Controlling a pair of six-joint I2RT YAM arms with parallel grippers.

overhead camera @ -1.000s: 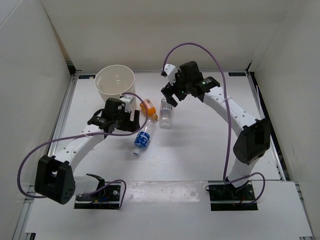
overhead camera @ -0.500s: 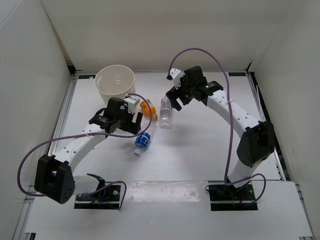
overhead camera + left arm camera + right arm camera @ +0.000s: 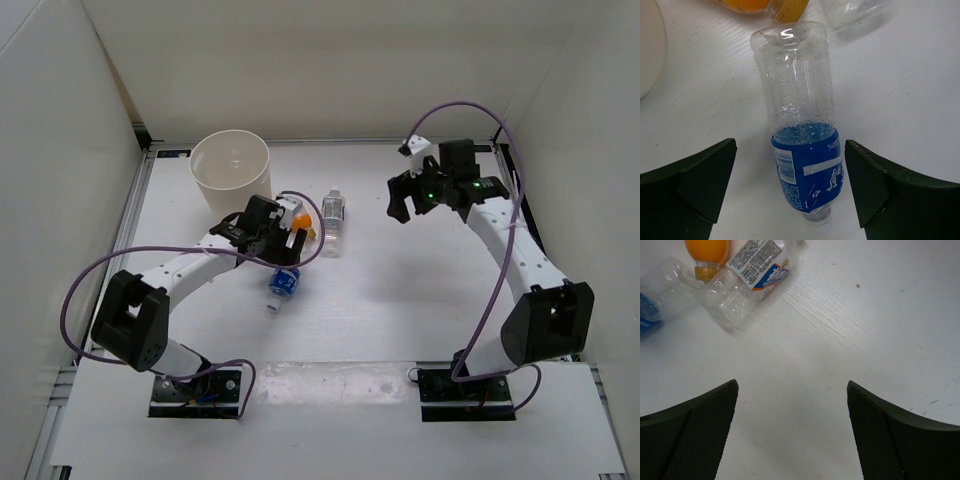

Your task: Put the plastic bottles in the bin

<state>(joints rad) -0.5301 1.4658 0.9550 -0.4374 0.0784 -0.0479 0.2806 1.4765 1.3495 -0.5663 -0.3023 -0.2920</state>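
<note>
The blue-label clear bottle (image 3: 283,285) lies on the table, and in the left wrist view (image 3: 805,165) it lies between my open fingers with its neck toward the camera. My left gripper (image 3: 284,246) (image 3: 790,145) is open and straddles it without touching. The short orange bottle (image 3: 299,213) (image 3: 747,4) and the pale-label clear bottle (image 3: 333,222) (image 3: 747,277) lie just beyond. The cream bin (image 3: 231,170) stands upright at the back left. My right gripper (image 3: 401,205) (image 3: 792,385) is open and empty, to the right of the bottles.
White walls enclose the table on the left, back and right. The bin's curved side (image 3: 647,50) shows at the left edge of the left wrist view. Purple cables loop over both arms.
My right arm has swung right, away from the bottles, still open. My left gripper has shifted right and down over the blue-label bottle. The bottles have not moved.
</note>
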